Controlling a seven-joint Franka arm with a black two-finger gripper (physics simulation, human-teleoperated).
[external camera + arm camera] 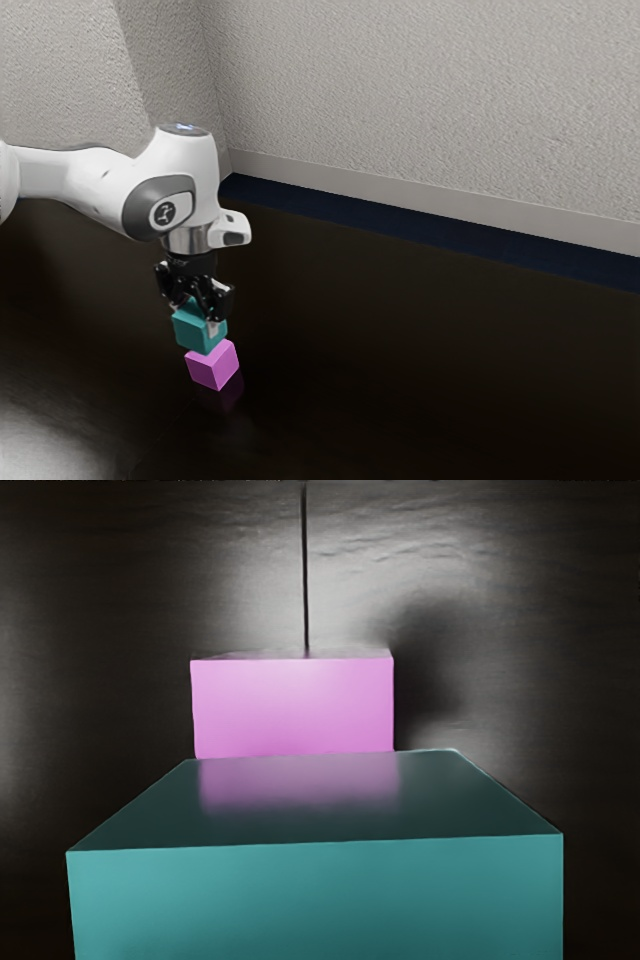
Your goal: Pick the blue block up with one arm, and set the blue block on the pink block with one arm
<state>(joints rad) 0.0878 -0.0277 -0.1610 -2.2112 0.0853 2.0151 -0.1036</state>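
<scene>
Dark glossy counter point(420, 380), grey textured wall point(450, 90) behind with a pale skirting strip.

Left: white arm point(90, 185) reaches in, wrist pointing down.

Jaws: pinching the blue block point(198, 330) from two opposite sides, near its top. The block is off the counter, level, just left of and above the pink block point(212, 364). Cannot tell whether the two touch.

Wrist view: blue block point(310, 870) close under the hand, pink block point(292, 705) lower and beyond it, so not yet centred over it.

Handling (judgement): blue block looks rigid, small and light. Its side face mirrors the pink, so the faces are likely slick. Flat parallel sides suit a side pinch around mid-height, leaving the underside free for seating. Pink top is no wider than the blue base, so little margin for offset.

Count: blue block 1, pink block 1, arm 1.
</scene>
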